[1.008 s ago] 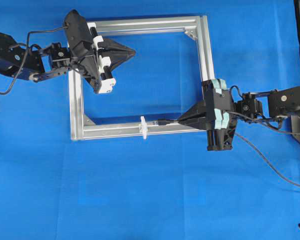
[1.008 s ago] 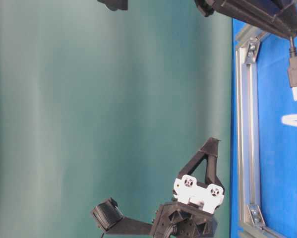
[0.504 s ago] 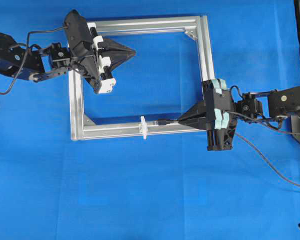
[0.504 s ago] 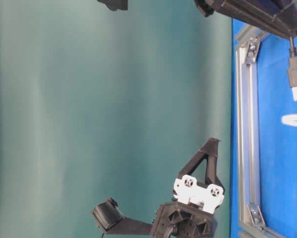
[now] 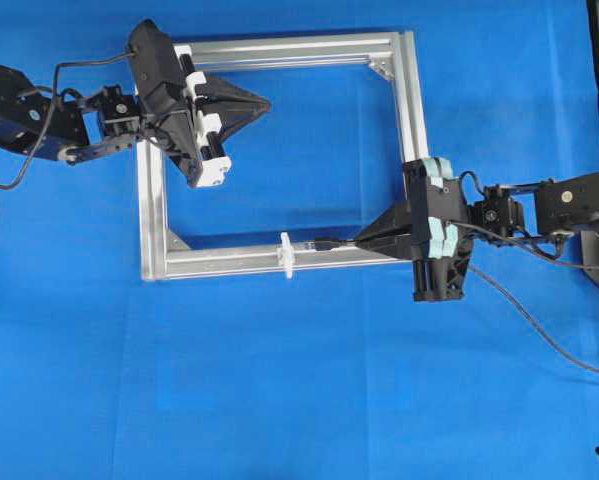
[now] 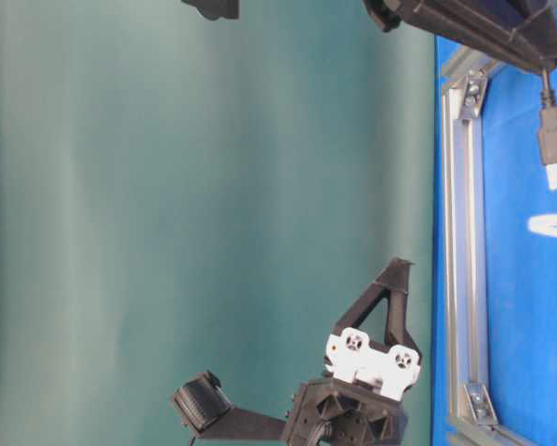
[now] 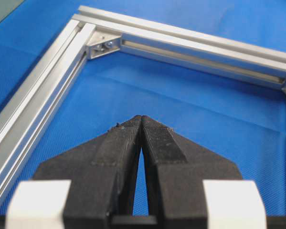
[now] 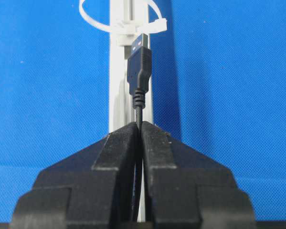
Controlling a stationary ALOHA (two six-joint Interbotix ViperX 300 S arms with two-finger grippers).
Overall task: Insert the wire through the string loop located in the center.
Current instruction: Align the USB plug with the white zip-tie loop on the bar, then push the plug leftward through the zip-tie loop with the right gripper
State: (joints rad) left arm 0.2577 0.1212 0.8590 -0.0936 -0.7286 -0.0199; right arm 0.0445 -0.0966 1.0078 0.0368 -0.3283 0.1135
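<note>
The right gripper pinches the wire near the loop. The plug may snag the rim, since it is wide.

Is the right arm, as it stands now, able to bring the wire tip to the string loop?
Probably yes: the right gripper holds the wire pointing at the string loop, nothing between.

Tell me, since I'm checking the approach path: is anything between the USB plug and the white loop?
Nothing visible. The right hand holds the wire with its USB plug above the frame bar, pointing toward the string loop; only open bar shows between them.
</note>
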